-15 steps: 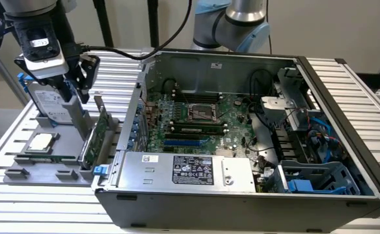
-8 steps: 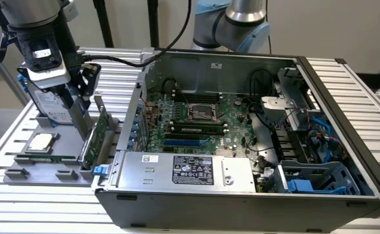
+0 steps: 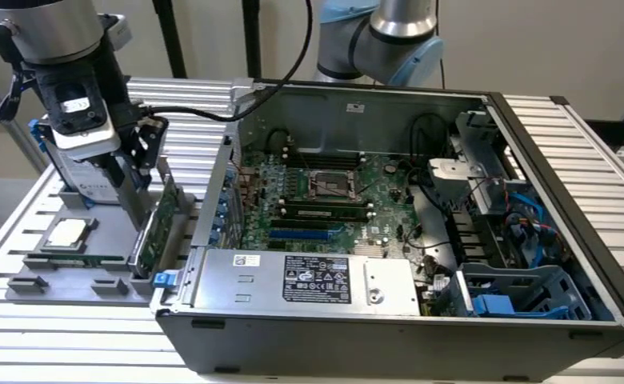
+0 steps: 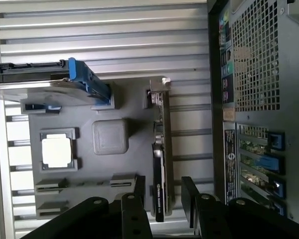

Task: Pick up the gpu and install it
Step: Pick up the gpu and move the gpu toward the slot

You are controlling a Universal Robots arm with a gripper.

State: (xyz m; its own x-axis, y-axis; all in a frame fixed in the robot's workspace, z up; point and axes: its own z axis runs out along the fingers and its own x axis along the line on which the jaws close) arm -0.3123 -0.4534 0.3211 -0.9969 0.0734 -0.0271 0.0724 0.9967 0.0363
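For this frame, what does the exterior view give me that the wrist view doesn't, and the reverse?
The exterior view adds the inside of the open computer case: motherboard, power supply and blue drive cage.

The wrist view adds the case's rear panel, with its perforated grille and blue-latched expansion slots.

Both views share the grey tray beside the case. It holds the gpu standing on edge, a processor chip and a hard drive with blue rails. The gripper is open, with a finger on each side of the gpu.
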